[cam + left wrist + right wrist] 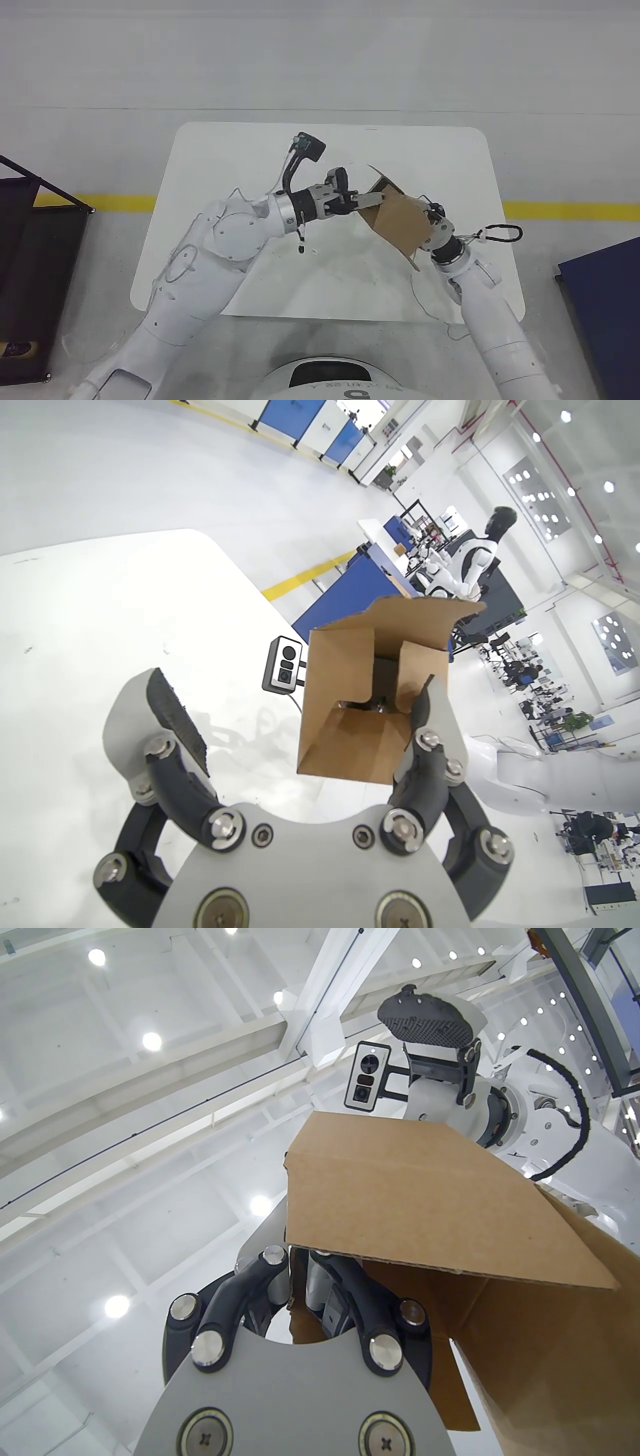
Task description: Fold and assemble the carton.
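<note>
Two grippers were at one brown cardboard carton (398,218), and both were mine. The carton looked to be up off the white table (240,160), a little right of the middle of the top view. It was tipped on a slant, with its open end turned to my left gripper (295,692). That gripper was spread wide apart. One of its fingers (432,720) touched the edge of the open end. The other was off to the side, touching nothing. My right gripper (433,230) was at the other end, pinched tight on a thin bit of the carton.

I think the carton was light and empty. Its walls looked stiff, but the flaps would bend easily at the folds, and a hard squeeze could dent them. The cardboard looked dry, not slippery. A good place to hold it was a flat wall or a flap edge near a fold, not a loose flap tip. Some flaps were not folded shut yet.
</note>
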